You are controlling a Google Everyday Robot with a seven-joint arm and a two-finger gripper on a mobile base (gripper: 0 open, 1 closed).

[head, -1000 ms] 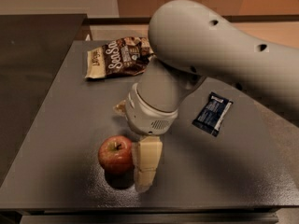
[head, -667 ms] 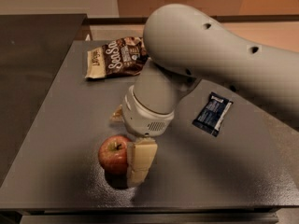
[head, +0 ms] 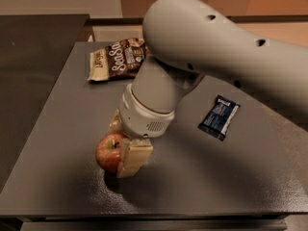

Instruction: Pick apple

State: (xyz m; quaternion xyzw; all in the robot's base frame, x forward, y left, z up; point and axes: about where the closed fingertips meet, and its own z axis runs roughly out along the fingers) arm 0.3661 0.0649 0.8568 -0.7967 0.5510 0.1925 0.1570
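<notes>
Sitting on table (head: 202,177), apple (head: 108,152) against lowered gripper (head: 121,150).

Dim, warm light falls from above. The gripper (head: 120,149), low at the apple (head: 107,152) near the table's (head: 57,177) front left, casts a soft dark shadow just beneath. Faint sheen marks the apple's skin and the arm's (head: 216,47) pale shell.

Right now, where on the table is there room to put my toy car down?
The front right corner, in front of the blue packet, is bare. So is the left strip of the table, between the chip bag and the apple. The middle is crowded: the gripper sits at the apple under the big arm.
</notes>
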